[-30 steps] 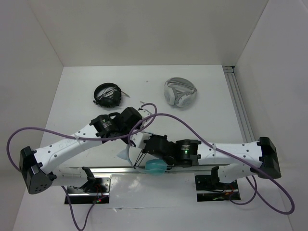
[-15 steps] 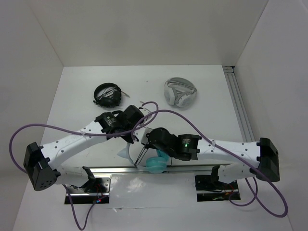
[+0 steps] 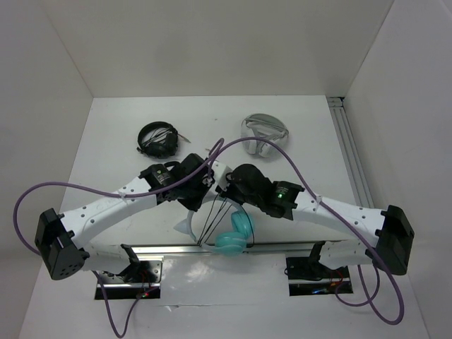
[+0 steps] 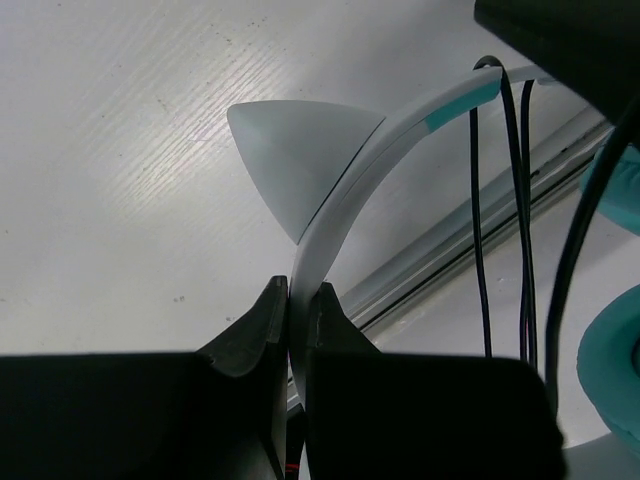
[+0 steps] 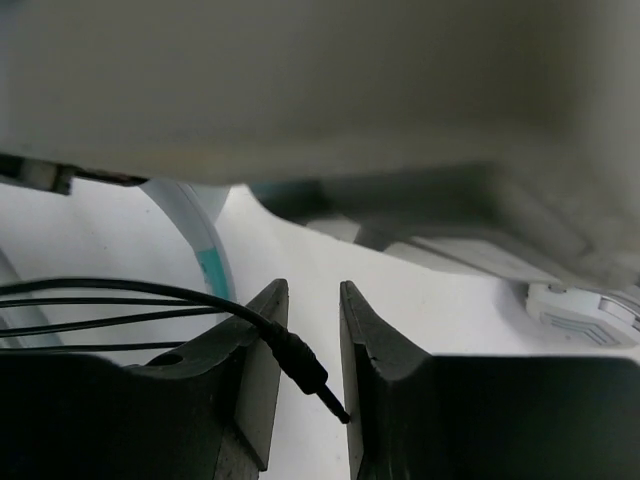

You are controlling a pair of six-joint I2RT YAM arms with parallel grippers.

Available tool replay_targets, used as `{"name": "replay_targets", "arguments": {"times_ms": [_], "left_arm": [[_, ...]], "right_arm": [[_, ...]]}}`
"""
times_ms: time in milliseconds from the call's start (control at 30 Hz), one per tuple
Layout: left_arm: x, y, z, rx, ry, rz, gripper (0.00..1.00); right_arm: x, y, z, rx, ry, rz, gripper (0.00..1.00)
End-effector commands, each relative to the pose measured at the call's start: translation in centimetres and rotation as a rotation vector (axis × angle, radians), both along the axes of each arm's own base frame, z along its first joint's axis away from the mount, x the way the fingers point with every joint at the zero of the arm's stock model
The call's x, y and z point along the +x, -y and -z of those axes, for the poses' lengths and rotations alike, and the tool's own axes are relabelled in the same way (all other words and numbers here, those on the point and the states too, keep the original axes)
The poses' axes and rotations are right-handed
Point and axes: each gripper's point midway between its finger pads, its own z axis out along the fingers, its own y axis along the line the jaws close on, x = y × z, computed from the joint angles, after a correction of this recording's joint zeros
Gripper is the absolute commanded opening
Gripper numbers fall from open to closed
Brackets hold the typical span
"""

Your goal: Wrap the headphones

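The headphones hang at the table's near edge, with teal ear cups (image 3: pixel 234 234) and a pale headband with a cat-ear point (image 3: pixel 185 227). My left gripper (image 3: pixel 200 196) is shut on the headband (image 4: pixel 345 190) just below the cat ear (image 4: pixel 290 150). My right gripper (image 3: pixel 227 186) sits right beside it, and its jaws are part open at the jack plug (image 5: pixel 301 364) of the thin black cable. Several cable strands (image 3: pixel 214 220) run taut from there down to the headband's near side, left of the ear cups. They also show in the left wrist view (image 4: pixel 499 210), beside a teal cup (image 4: pixel 611 368).
All-black headphones (image 3: pixel 158 140) lie at the back left. Grey-and-white headphones (image 3: pixel 264 134) lie at the back centre, crossed by the right arm's purple cable (image 3: pixel 282 157). An aluminium rail (image 3: pixel 162 248) runs along the near edge and another (image 3: pixel 351 152) along the right side.
My right gripper has moved away from the near edge toward the table's middle with the plug, drawing the cable strands taut. The ear cups are now uncovered. The left gripper has barely moved.
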Motion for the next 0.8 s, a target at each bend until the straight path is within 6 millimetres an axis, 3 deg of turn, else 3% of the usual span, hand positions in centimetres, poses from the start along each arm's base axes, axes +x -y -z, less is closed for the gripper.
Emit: {"name": "replay_targets", "arguments": {"times_ms": [0, 133, 300, 467, 767], "left_arm": [[-1.7, 0.8, -0.4, -0.044, -0.044, 0.065, 0.0], [-1.2, 0.3, -0.4, -0.031, -0.029, 0.034, 0.0], [-0.3, -0.5, -0.5, 0.015, 0.003, -0.023, 0.0], [0.3, -0.9, -1.2, 0.03, 0.014, -0.052, 0.0], [0.2, -0.2, -2.8, -0.07, 0.024, -0.034, 0.0]], "right_arm": [[1.7, -1.1, -3.1, 0.144, 0.019, 0.032, 0.35], [1.6, -1.4, -2.8, 0.151, -0.016, 0.013, 0.36], [1.5, -0.7, -0.3, 0.114, -0.039, 0.035, 0.33], [3.5, 0.6, 1.2, 0.104, -0.066, 0.096, 0.33], [4.7, 0.4, 1.3, 0.158, -0.075, 0.101, 0.35]]}}
